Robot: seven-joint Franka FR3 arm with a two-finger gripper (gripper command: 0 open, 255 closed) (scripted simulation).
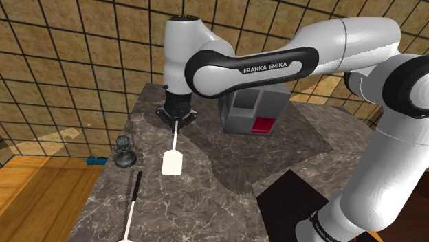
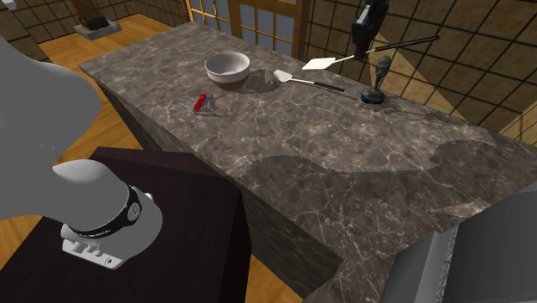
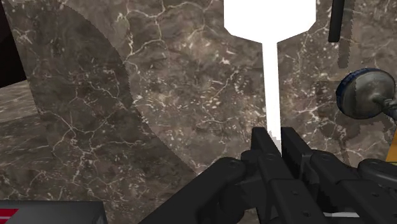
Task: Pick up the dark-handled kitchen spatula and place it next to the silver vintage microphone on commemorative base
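Spatula (image 1: 172,162) aloft in the claw (image 1: 177,121), near the microphone (image 1: 124,152)
Claw clenched on its thin shaft above the worktop (image 1: 227,185); light, stiff, probably slick, so the blade end may swing.

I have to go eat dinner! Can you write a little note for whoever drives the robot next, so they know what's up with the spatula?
Gripper: shut on the spatula's thin white shaft.
Spatula: in the air above the marble counter, held roughly level, close to the microphone.
Done: the pick-up.
Left: lower it onto the counter next to the microphone, open the fingers, back away.
Mind the second spatula lying on the counter near the microphone.
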